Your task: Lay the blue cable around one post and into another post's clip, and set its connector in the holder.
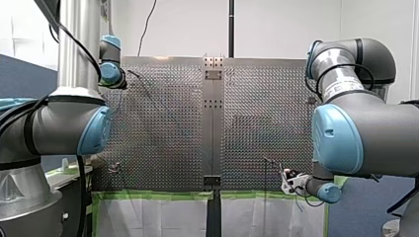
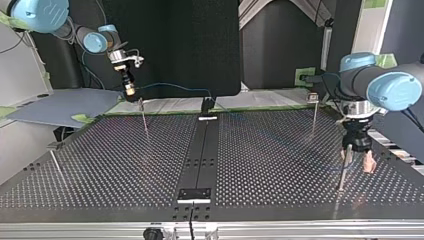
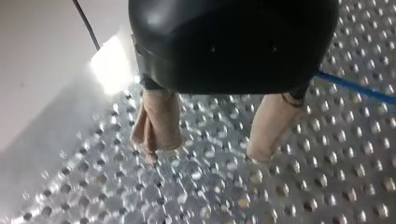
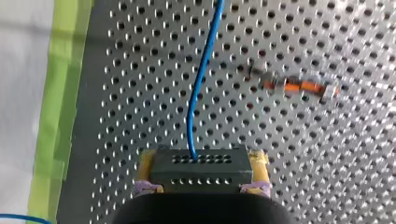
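Right gripper: clamped on connector, near table's edge
Blue cable: runs from connector
Left gripper: fingers wide apart

No readable text, label, brand, number or sign in any view.

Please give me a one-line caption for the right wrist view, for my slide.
My right gripper clamps the connector, its blue cable running ahead over the perforated table.
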